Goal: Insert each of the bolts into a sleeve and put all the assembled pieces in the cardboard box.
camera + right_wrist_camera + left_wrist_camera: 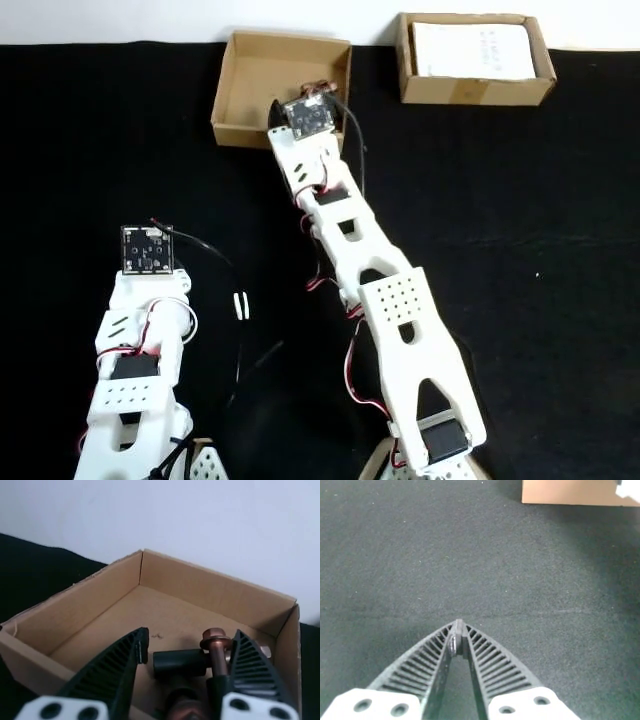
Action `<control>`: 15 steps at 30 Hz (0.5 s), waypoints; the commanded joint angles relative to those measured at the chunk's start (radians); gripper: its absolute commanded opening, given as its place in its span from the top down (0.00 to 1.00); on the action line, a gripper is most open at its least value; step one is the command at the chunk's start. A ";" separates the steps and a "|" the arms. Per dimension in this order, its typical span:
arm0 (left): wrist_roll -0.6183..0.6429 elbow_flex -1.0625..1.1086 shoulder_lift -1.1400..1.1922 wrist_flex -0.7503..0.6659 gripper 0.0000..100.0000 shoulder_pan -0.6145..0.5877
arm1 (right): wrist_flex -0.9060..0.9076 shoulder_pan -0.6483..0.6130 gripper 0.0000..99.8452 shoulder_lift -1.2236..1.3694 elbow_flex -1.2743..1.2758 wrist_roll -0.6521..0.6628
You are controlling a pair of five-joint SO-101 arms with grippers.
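Note:
The cardboard box (245, 95) stands at the back of the black table. My right gripper (190, 645) hangs open just over the box's inside (165, 615), near its front wall. Between and under its fingers lie assembled pieces: a black sleeve (179, 663) and a copper bolt (216, 647) beside the finger, plus another copper piece (182, 700) partly hidden lower down. In the high view the right arm's wrist (308, 118) covers the box's near right corner. My left gripper (459, 627) is shut on nothing, low over bare black mat at the left front.
A second cardboard box (475, 88) holding white paper stands at the back right. A small white piece (240, 303) lies on the mat between the arms. A corner of the cardboard box (575, 492) lies ahead of the left gripper.

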 commanded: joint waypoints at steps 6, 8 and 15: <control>-0.005 0.007 -0.007 -0.018 0.99 -0.005 | 0.512 -0.010 0.88 -0.401 -0.038 0.006; -0.005 0.010 -0.007 -0.017 0.99 -0.002 | 0.687 -0.008 1.00 -0.487 -0.045 0.006; -0.115 0.012 -0.008 0.020 0.99 0.064 | 1.310 0.002 0.99 -0.849 -0.038 0.005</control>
